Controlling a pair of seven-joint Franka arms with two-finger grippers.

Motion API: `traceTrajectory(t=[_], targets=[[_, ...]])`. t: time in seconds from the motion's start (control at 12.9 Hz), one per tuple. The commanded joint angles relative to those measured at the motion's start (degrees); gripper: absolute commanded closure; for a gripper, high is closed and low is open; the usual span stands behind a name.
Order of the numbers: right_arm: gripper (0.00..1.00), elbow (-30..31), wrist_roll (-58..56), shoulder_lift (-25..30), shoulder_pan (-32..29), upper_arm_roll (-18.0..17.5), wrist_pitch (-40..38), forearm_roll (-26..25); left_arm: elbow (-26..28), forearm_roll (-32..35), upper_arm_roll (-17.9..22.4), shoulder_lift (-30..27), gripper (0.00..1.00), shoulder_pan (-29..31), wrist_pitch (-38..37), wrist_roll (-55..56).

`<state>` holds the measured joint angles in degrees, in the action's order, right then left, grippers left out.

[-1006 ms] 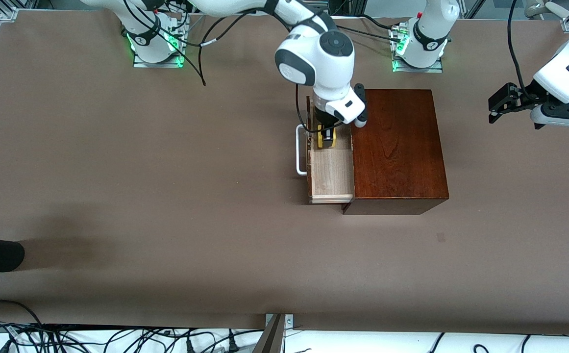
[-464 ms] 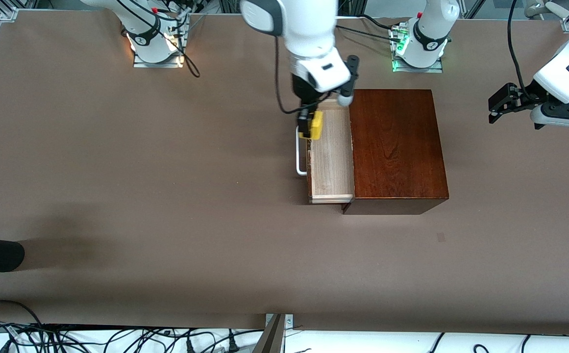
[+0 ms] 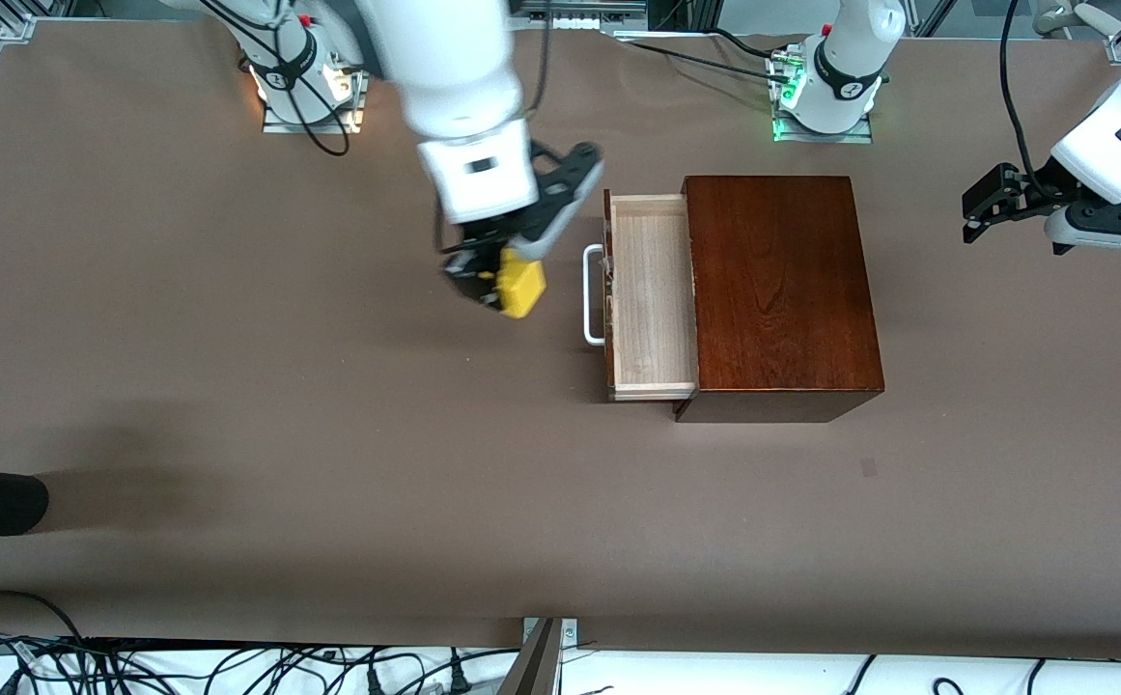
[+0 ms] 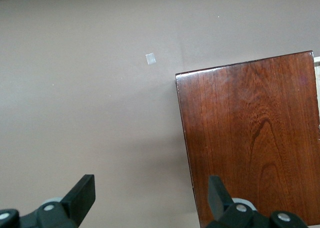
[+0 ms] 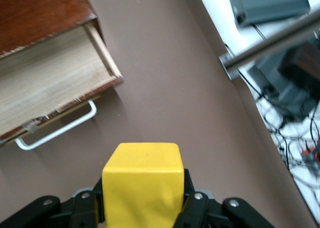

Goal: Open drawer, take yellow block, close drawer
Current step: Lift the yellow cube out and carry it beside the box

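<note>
— Where now, the yellow block (image 3: 521, 286)?

— Out of the drawer (image 3: 652, 290). A second ago down inside it; half a second ago lifted over its front edge; now hanging in the upper middle of the frame, over bare table (image 3: 232, 338) in front of the white handle (image 3: 591, 294). Clamped in the right gripper (image 3: 512, 282), fingers closed snugly on two faces, seen close up in the right wrist view too (image 5: 142, 183).

— And the drawer itself?

— Pulled well out of the wooden box (image 3: 780, 290), pale inside bare, nothing left in it. Same spot as a second ago.

— So two of three steps done?

— Looks that way: opened, block taken. Only the closing left, judging by this. Probably needs the block set down first, or a push on the drawer front with the block in the grip.

— The left gripper (image 3: 990, 205)?

— Waiting toward the frame's right edge, toward the left arm's end of the table, just off the box. Fingers spread wide, holding nothing (image 4: 150, 193). No change there.

— Any risk?

— Catching the handle on the way back in.
</note>
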<state>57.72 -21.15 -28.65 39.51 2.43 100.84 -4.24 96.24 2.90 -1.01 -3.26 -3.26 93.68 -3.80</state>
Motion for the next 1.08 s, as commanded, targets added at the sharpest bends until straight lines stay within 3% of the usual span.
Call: traceTrajectory(t=[0.0,0.54,1.01], targets=[[1.0,8.79,0.49,6.22,-6.96,-0.76,-0.12,4.66,-1.93,0.52,-0.13,0.89,0.0,0.19,-1.22,-1.21],[1.0,26.11,1.45,11.77,-22.27,-0.67,2.51,7.14,-1.93,0.52,-0.22,0.89,0.0,0.1,-1.57,-1.21],[1.0,41.66,9.09,11.86,-27.38,0.82,11.72,7.32,-1.93,0.52,-0.39,0.89,0.0,0.1,-1.57,-1.21]])
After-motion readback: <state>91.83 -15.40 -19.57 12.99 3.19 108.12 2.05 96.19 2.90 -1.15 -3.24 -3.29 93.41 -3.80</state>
